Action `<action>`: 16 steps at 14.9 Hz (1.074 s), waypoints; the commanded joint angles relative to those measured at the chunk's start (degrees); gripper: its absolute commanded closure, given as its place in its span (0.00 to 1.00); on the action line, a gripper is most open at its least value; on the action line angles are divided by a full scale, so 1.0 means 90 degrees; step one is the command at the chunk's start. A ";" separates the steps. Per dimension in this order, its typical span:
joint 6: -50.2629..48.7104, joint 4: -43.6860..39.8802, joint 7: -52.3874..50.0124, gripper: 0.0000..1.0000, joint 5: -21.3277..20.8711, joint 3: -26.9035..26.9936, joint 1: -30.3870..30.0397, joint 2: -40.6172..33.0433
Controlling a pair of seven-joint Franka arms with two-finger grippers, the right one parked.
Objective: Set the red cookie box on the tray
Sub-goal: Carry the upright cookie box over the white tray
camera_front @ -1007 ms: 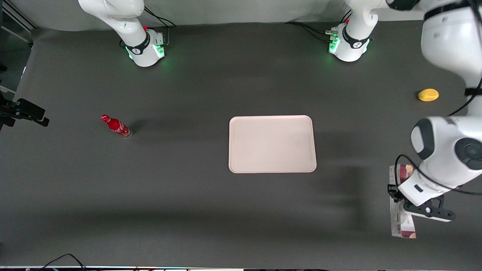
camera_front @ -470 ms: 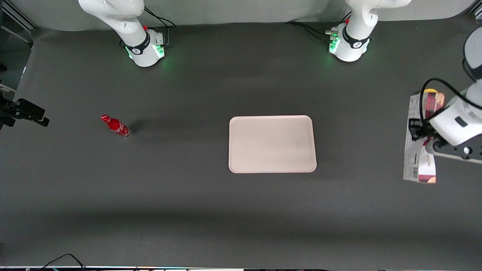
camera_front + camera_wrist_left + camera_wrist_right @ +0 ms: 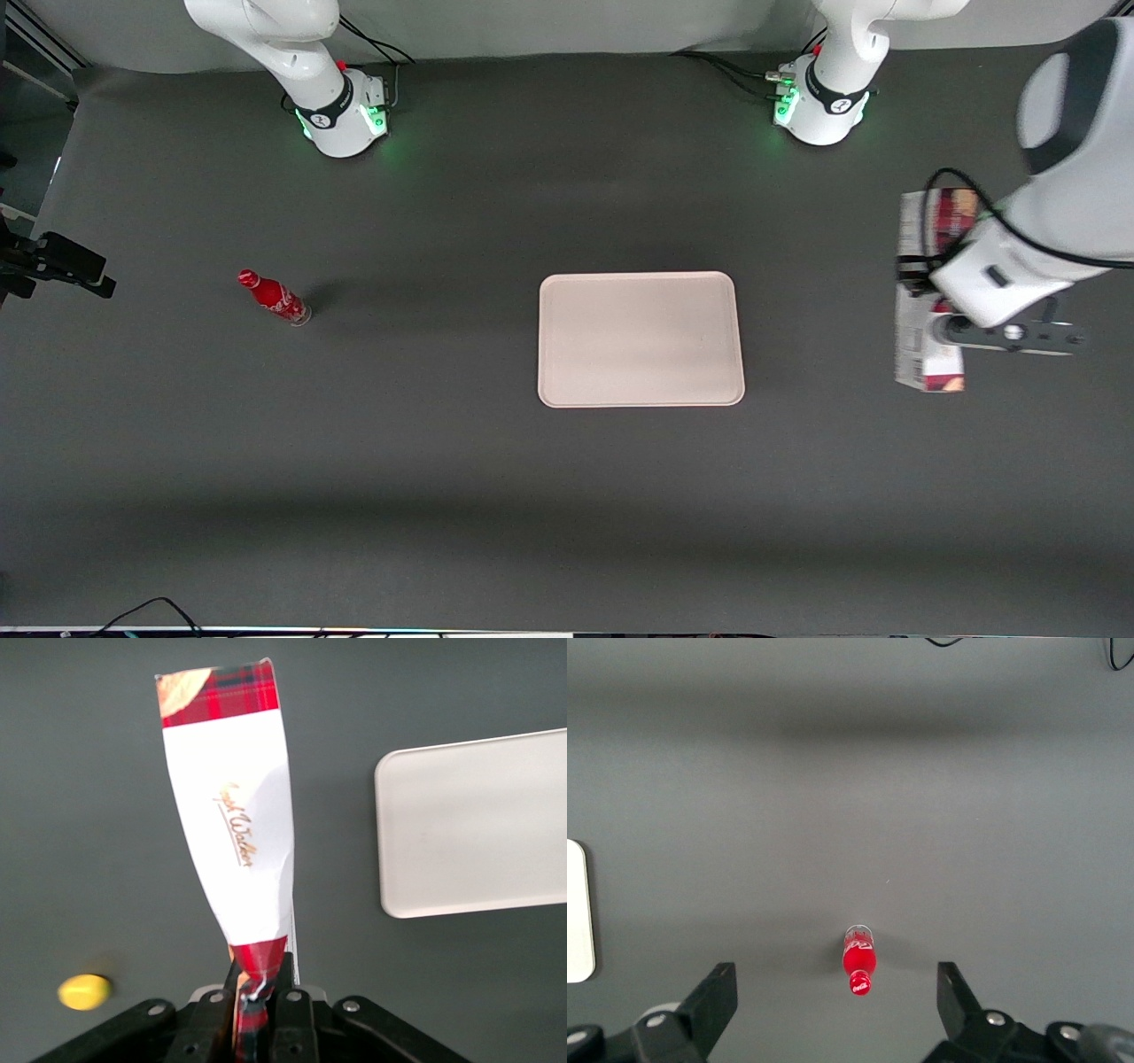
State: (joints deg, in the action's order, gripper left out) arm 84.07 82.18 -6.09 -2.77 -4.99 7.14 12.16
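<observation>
The dark grey worktop (image 3: 443,496) carries everything. The tray (image 3: 640,338) lies flat near its middle, pale cream with a low rim and nothing on it; the left wrist view also shows one end of the tray (image 3: 474,833).

The left arm (image 3: 1063,213) reaches in at the working arm's end of the worktop, well apart from the tray. Its end effector (image 3: 257,997) is clenched on the box (image 3: 232,833), the two fingers (image 3: 282,985) pinching a crumpled red part near its middle, so the box hangs lifted off the worktop. In the front view the box (image 3: 914,350) stands sideways off from the tray, its long axis running roughly parallel to the tray's short side, with the end effector (image 3: 926,292) gripping near its middle.

A small red bottle (image 3: 275,299) stands toward the parked arm's end, well apart from the tray. A small yellow object (image 3: 84,991) lies on the worktop, seen only in the left wrist view, well apart from the tray.
</observation>
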 commanded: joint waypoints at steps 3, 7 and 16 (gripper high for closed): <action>0.2255 0.2982 -0.1472 1.00 0.0082 -0.1046 0.0173 -0.1213; 0.4250 0.4382 -0.2019 1.00 0.0151 -0.1515 0.0251 -0.1167; 0.6653 0.5009 -0.2819 1.00 -0.0425 -0.1584 0.0642 0.0190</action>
State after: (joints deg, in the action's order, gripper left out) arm 139.38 127.29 -29.33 -3.59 -19.83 12.41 11.02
